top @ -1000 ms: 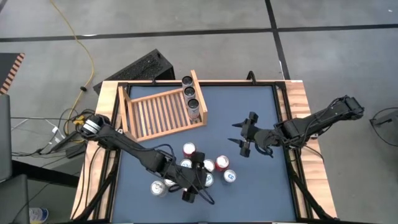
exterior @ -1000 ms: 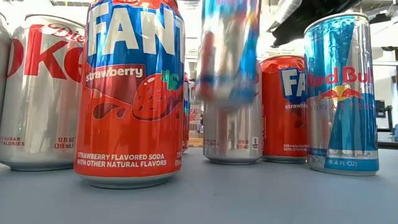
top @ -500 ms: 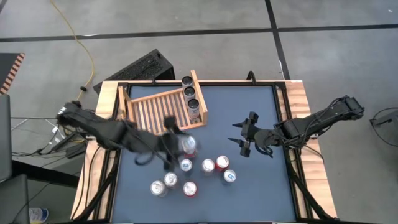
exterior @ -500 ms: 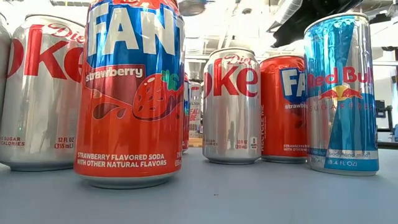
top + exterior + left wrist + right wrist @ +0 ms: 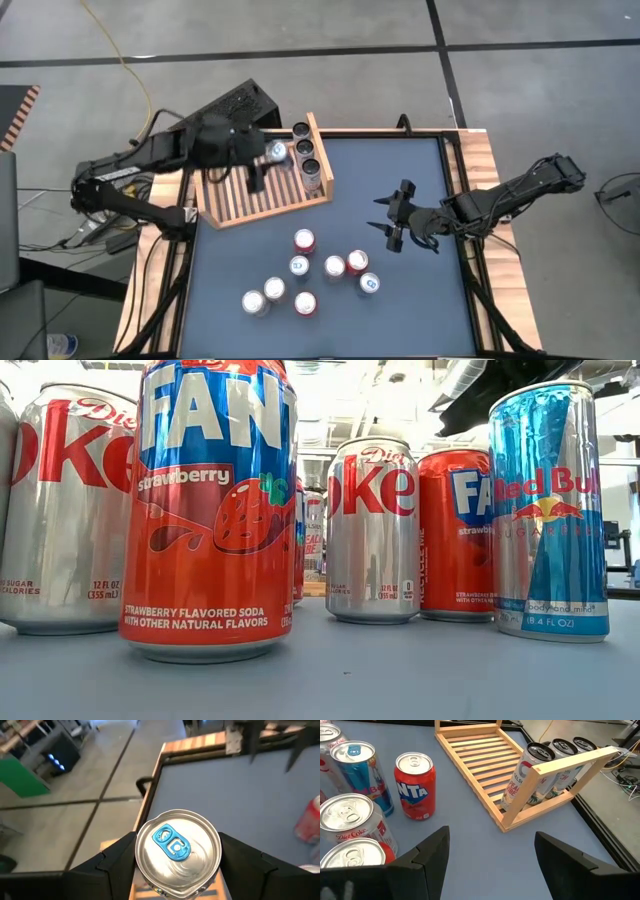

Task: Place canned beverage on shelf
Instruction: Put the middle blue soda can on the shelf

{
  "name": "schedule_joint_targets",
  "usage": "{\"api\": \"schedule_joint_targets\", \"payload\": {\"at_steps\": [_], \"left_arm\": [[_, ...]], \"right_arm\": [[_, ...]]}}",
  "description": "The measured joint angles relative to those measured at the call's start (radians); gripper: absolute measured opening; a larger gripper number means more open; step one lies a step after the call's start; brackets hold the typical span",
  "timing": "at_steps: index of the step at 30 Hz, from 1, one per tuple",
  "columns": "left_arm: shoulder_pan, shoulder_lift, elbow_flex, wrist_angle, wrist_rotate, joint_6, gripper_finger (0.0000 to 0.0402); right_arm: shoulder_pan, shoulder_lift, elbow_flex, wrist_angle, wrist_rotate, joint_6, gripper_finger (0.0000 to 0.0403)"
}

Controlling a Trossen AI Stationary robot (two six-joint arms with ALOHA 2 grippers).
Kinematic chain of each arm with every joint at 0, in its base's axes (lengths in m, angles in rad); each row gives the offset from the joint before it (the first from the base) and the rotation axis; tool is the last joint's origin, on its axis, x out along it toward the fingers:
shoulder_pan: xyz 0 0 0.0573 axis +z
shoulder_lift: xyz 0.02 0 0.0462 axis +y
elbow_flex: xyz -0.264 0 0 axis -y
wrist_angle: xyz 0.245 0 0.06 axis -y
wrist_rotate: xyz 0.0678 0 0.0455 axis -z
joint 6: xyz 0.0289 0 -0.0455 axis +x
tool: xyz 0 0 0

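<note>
Eight cans (image 5: 304,240) stand loose on the desk (image 5: 420,300), three cans (image 5: 311,166) sit in the one shelf (image 5: 240,195), and one can (image 5: 277,151) is held in a claw (image 5: 262,160).

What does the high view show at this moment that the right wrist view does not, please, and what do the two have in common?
Only the high view shows the left gripper holding a blue-tabbed can above the shelf, beside the cans already there. It also shows the waiting right gripper from outside, over the mat, and the black ridged box behind the table.

Only the right wrist view shows can labels side-on, such as the Fanta can, and its own jaws standing open.

Both show the shelf, the three cans lined up along one side of it, and loose cans on the blue mat.
</note>
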Motion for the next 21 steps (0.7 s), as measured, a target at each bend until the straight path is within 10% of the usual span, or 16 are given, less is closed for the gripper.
{"api": "schedule_joint_targets", "payload": {"at_steps": [21], "left_arm": [[0.651, 0.037, -0.450, 0.412, 0.715, 0.116, 0.0227]], "right_arm": [[-0.070, 0.000, 0.000, -0.026, 0.001, -0.008, 0.0276]]}}
